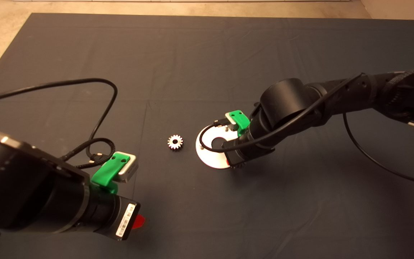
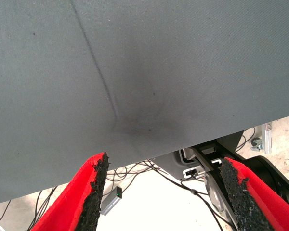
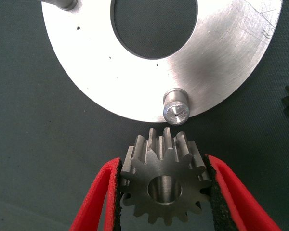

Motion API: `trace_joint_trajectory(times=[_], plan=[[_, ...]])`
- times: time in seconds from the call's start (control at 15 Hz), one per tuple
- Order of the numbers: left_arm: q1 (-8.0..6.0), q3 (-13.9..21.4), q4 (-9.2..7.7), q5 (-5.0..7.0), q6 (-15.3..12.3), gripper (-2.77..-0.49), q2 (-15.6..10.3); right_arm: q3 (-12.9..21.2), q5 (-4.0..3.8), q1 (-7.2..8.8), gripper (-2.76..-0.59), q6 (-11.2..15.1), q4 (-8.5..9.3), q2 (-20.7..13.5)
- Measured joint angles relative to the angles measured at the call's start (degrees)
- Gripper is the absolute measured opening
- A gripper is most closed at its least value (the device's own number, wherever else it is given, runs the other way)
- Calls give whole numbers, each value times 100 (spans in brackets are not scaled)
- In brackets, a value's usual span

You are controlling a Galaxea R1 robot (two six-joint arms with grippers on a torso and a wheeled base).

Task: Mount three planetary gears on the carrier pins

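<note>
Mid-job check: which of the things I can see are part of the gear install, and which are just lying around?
Part of the job:
- small silver-grey metal spur gear, gripped in the right gripper
- second identical spur gear, loose on the mat
- flat round silver disc with its upright metal pins

Just there:
- dark grey mat
- black cables
- left gripper, open and holding nothing

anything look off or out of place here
Nothing stands out. The right gripper holds one planetary gear flat between its fingers beside a bare carrier pin at the disc edge. A second gear lies flat on the mat beside the disc. The left gripper waits open, low left.
</note>
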Motion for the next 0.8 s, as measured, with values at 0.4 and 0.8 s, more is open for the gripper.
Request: trace_joint_trajectory(times=[0.4, 0.8], plan=[[0, 0, 0, 0, 0, -162, 0, -46, 6, -2, -241, -85, -2, 0], [-1, 0, 2, -2, 0, -162, -2, -284, 125, 30, -241, -292, -4, 84]])
